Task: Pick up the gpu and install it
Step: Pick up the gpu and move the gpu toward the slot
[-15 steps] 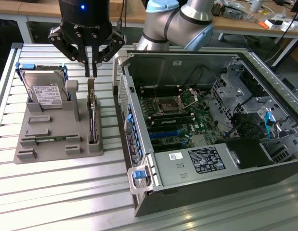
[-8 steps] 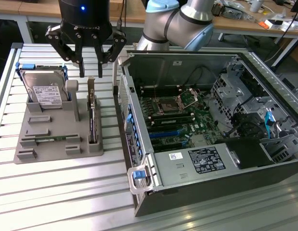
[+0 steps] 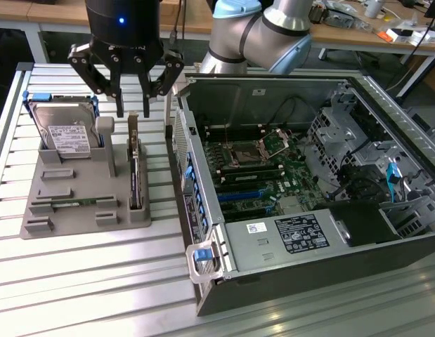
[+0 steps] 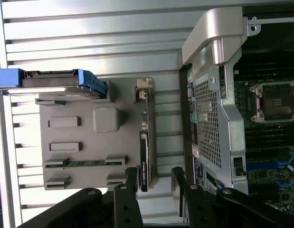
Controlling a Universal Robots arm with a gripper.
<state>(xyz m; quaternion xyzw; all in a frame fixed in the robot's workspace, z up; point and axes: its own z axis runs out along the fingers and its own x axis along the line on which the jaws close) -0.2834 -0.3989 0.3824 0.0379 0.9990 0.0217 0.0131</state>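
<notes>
Near edge: slatted metal table (image 3: 83,288), bare in front. On the exterior view's right sits the open computer case (image 3: 203,210) on its side, power supply (image 3: 301,235) at its near end, motherboard (image 3: 273,168) with blue expansion slots (image 3: 252,191) behind it. No card is seated in the slots that I can see.

On the exterior view's left is a gray holder (image 3: 76,189) with parts in it. Green memory stick (image 3: 73,203) stands on edge in its near row. The gpu (image 3: 135,179) stands on edge in the holder's right-hand slot, just beside the case wall, with its silver bracket end (image 3: 133,128) on the far side. It is not lifted and not touched. The hard drive (image 3: 62,133) leans at the holder's far left.

Farthest back, the gripper (image 3: 133,105) hangs above the gpu's far end with its fingers spread apart and nothing between them.

Step, as I judge it: approach for the pick, with no grasp made and the install not begun.

In the wrist view the gpu (image 4: 143,156) runs down toward the gripper (image 4: 154,178) but sits closer to one finger (image 4: 131,175) than to the other.

What it calls for, as a judgement: centring the spread fingers over the thin top edge so they straddle the card, then a straight descent clear of the holder post (image 3: 107,140) and the case wall.
</notes>
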